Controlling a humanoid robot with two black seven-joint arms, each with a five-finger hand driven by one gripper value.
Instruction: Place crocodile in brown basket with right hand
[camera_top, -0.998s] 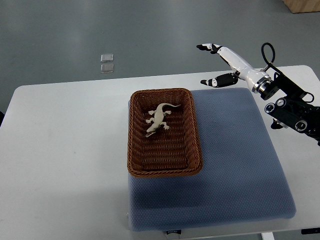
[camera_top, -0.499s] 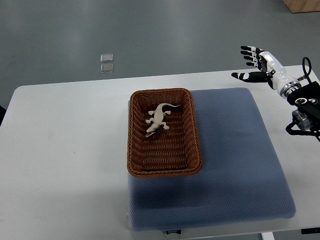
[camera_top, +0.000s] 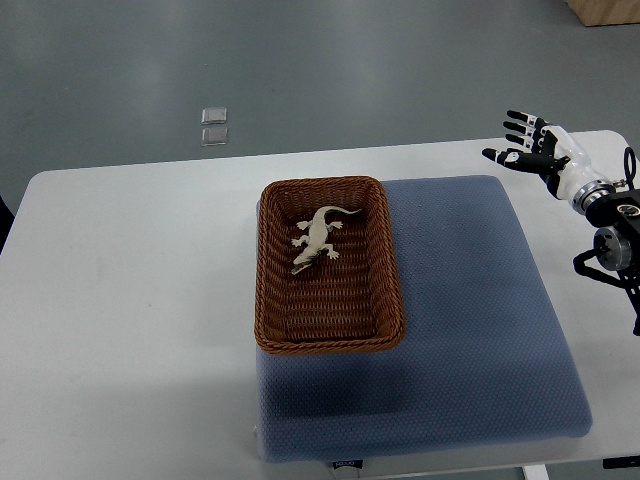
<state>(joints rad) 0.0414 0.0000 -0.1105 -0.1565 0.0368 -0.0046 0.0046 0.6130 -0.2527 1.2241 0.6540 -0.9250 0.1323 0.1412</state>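
A pale toy crocodile (camera_top: 318, 238) lies inside the brown wicker basket (camera_top: 330, 333), in its far half, head pointing toward the near left. The basket sits on the left part of a blue-grey mat (camera_top: 470, 330). My right hand (camera_top: 528, 147) hovers over the table's far right corner, well away from the basket, with fingers spread and nothing in it. The left arm does not show.
The white table (camera_top: 130, 300) extends to the left of the basket. Two small clear squares (camera_top: 213, 126) lie on the grey floor beyond the table's far edge. A wooden object (camera_top: 605, 10) shows at the top right corner.
My right hand has drawn back from near the basket's far right toward the right edge of the picture and lowered a little. The crocodile and basket have not moved.
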